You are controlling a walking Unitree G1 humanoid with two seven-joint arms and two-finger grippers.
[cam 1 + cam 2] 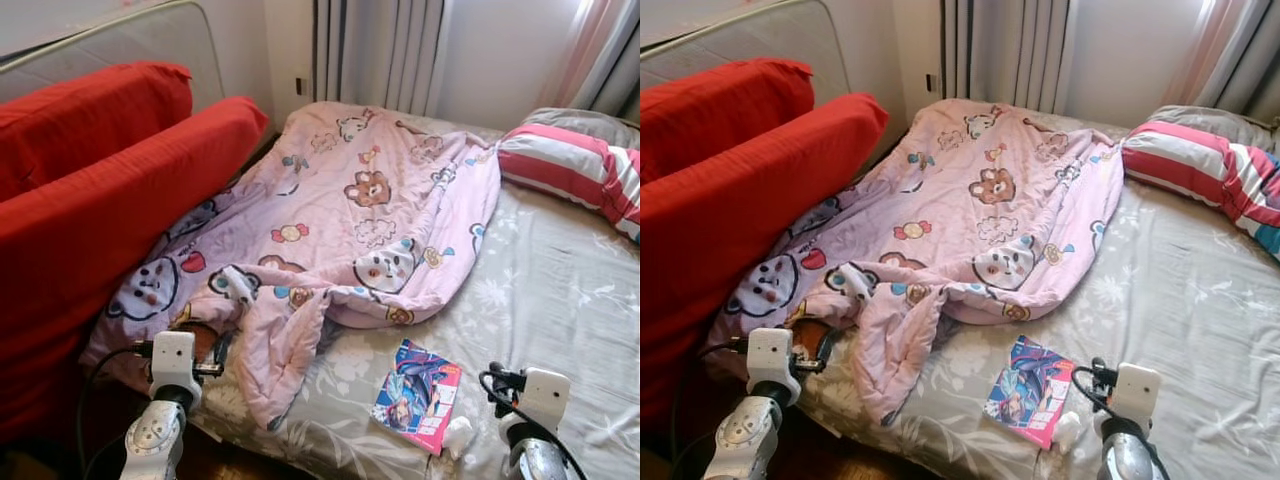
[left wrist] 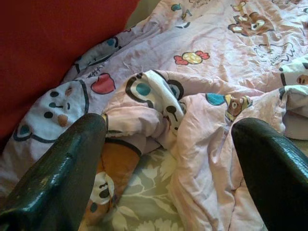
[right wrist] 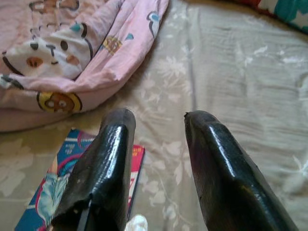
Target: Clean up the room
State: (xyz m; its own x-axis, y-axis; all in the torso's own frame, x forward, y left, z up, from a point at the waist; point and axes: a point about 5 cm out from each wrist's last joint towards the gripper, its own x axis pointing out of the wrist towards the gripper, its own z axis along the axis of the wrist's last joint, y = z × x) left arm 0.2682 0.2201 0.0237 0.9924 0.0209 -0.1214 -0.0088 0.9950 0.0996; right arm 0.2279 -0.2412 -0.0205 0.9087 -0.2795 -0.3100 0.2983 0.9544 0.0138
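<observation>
Bed [image 1: 560, 290]: covered in a grey sheet with a pale flower print, reaching from the near edge to the curtains at the far wall.
Blanket [image 1: 350, 210]: pink, printed with bears and sweets, crumpled across the bed's left half from the far end down to the near edge; one fold trails toward the near edge just beside the left arm.
Book [image 1: 417, 394]: colourful cover, lying flat on the sheet near the bed's near edge, just right of the blanket's trailing fold and apart from it.
White scrap [image 1: 458, 436]: small, crumpled, touching or just beside the book's near right corner; too small to tell what.
Pillow [image 1: 575, 165]: pink, white and teal stripes, at the bed's far right corner.
Red cushions [image 1: 100, 190]: two long ones leaning along the bed's left side, against a grey mattress edge.
Curtains [image 1: 380, 50]: hanging behind the far end of the bed.
Left gripper [image 2: 168, 159]: well above the bed's near left edge, fingers [image 2: 57, 178] spread wide apart, empty, aimed at the bunched blanket fold.
Right gripper [image 3: 159, 120]: above the sheet near the bed's near edge, fingers [image 3: 221, 168] parted, holding nothing; book lies just under the one finger.
</observation>
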